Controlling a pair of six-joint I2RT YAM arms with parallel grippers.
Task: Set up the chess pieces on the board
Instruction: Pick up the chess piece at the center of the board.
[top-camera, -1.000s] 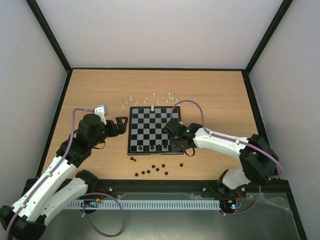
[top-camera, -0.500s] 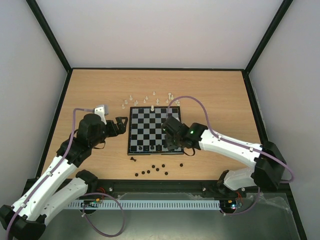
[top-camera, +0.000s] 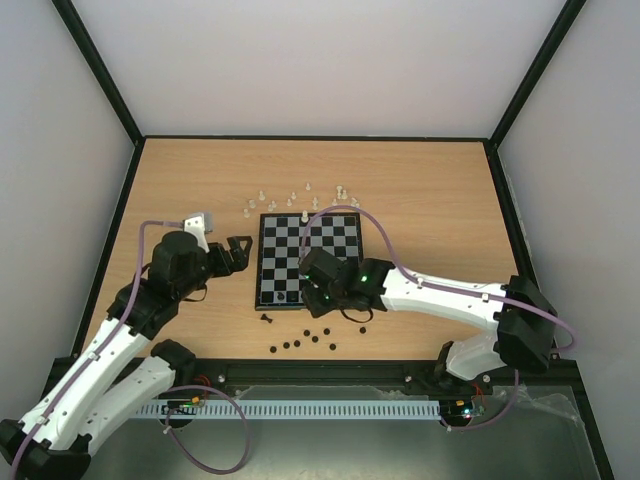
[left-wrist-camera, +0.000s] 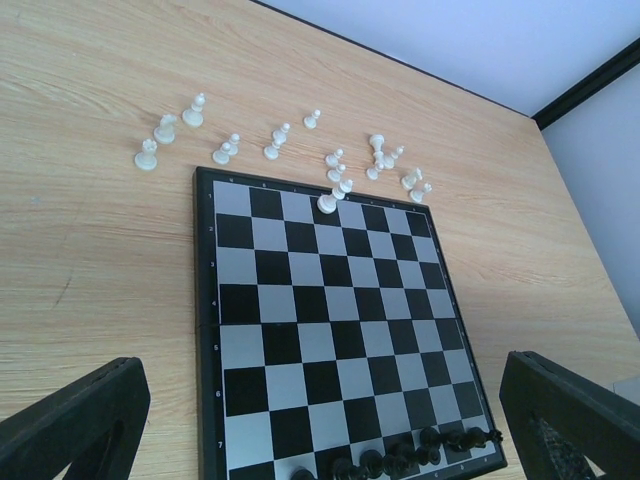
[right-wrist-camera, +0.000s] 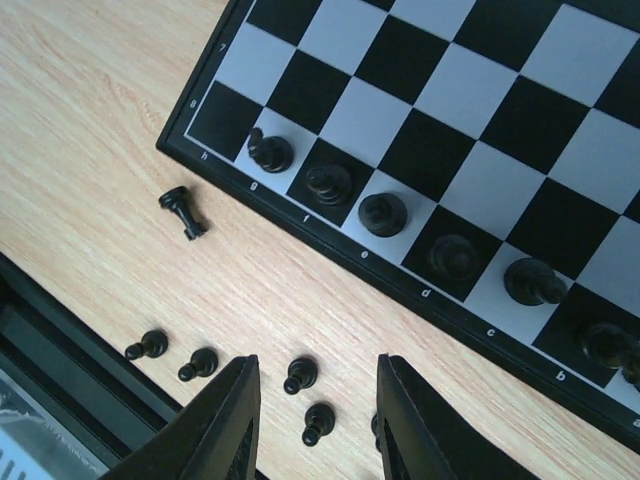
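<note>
Now my right hand (right-wrist-camera: 317, 400) hangs open, empty, above tiny black loose pawns (right-wrist-camera: 203, 364) on the wooden table (right-wrist-camera: 100, 120). Closing off-centre could scatter neighbours, or clip the seated black pieces (right-wrist-camera: 382, 213) on the black-and-silver checked board (right-wrist-camera: 480, 150).

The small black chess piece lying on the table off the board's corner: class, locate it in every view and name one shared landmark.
Top external: the small black chess piece lies just off the near-left corner of the black-and-silver chessboard.
Left wrist: not in it.
Right wrist: left of centre, on the table by that corner.
Shared landmark: the row of black pieces on the board's near edge.
</note>
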